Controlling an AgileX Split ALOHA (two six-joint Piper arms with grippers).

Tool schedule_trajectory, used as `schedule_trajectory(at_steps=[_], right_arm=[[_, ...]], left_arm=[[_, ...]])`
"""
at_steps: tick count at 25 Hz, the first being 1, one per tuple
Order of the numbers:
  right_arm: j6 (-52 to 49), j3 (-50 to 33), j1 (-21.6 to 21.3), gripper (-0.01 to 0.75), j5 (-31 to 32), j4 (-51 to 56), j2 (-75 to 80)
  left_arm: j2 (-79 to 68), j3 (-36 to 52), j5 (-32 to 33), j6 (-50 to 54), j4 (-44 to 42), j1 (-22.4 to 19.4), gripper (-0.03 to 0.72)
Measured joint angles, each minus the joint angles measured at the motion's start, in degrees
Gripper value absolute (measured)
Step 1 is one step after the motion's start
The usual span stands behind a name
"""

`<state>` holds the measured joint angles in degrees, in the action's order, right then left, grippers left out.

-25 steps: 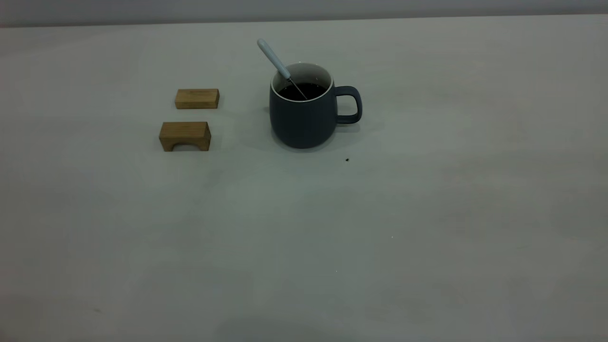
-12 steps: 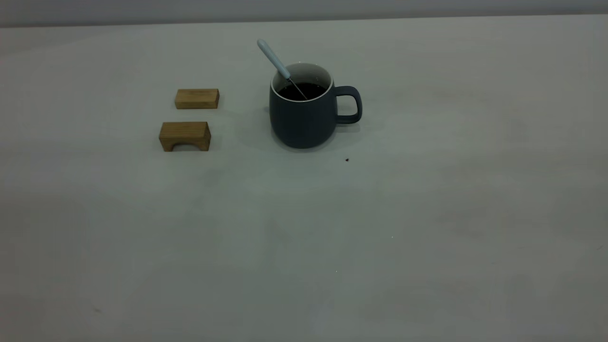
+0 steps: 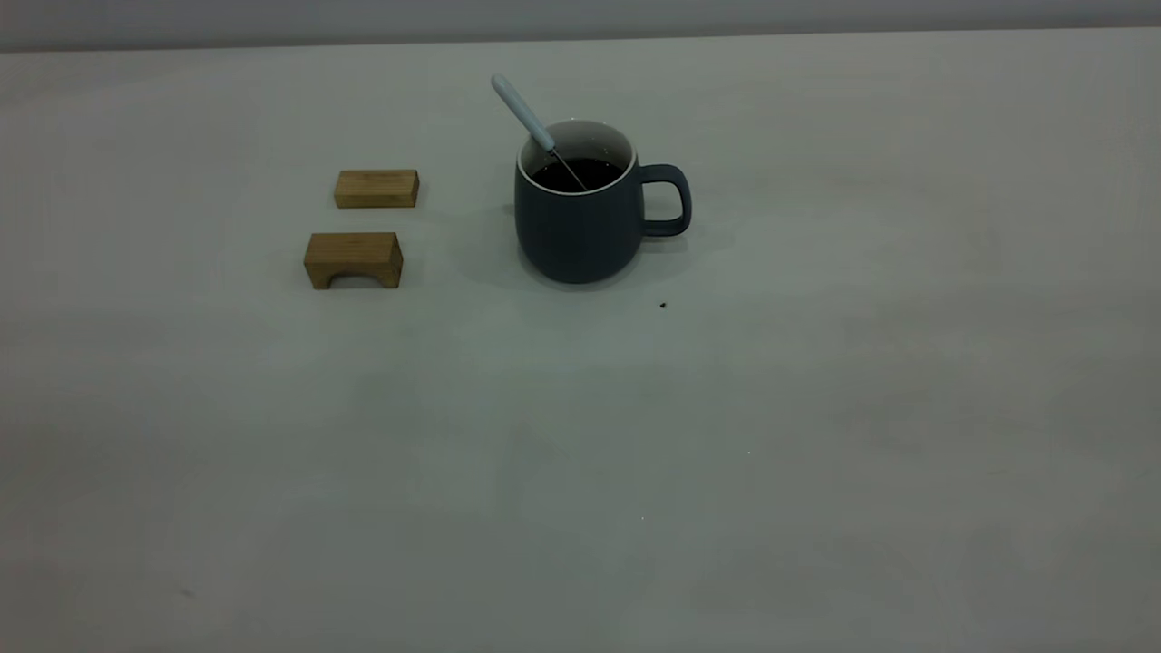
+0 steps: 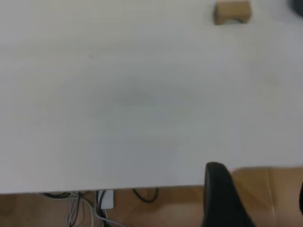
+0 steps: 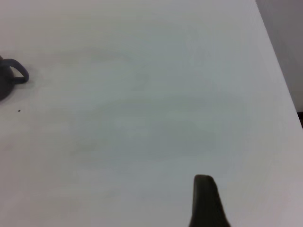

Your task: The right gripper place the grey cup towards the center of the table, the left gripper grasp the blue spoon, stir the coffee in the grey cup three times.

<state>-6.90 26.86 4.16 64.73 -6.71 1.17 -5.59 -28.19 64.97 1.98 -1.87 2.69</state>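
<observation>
The grey cup (image 3: 579,222) stands upright on the table (image 3: 816,408), midway between left and right and toward the far edge, handle to the right. The blue spoon (image 3: 524,114) leans in it, bowl sunk in the coffee (image 3: 580,174). Two wooden blocks (image 3: 354,259) sit to its left. Each hand shows one finger only, the left hand (image 4: 222,198) and the right hand (image 5: 206,203); whether they are open I cannot tell.

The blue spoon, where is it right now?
In the exterior view the blue spoon stands in the grey cup, its handle leaning out over the rim toward the two wooden blocks on the left.
</observation>
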Motion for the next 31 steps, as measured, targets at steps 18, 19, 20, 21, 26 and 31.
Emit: schedule_trajectory(at_steps=[18,19,20,21,26,31], right_arm=[[0.01,0.0,0.0,0.535,0.0,0.0,0.0],[0.01,0.0,0.0,0.535,0.0,0.0,0.0],[0.01,0.0,0.0,0.535,0.0,0.0,0.0],[0.01,0.0,0.0,0.535,0.0,0.0,0.0],[0.01,0.0,0.0,0.535,0.0,0.0,0.0],[0.01,0.0,0.0,0.535,0.0,0.0,0.0]], left_arm=[[6.68,0.35,0.02,-1.03,-0.14,-2.66,0.465],[6.68,0.35,0.02,-1.03,-0.14,-2.66,0.465],[6.68,0.35,0.02,-1.04,-0.14,-2.66,0.465],[6.68,0.35,0.02,-1.04,-0.14,-2.66,0.465],[6.68,0.35,0.02,-1.09,-0.14,-2.66,0.465],[6.68,0.35,0.02,-1.09,-0.14,-2.66,0.465]])
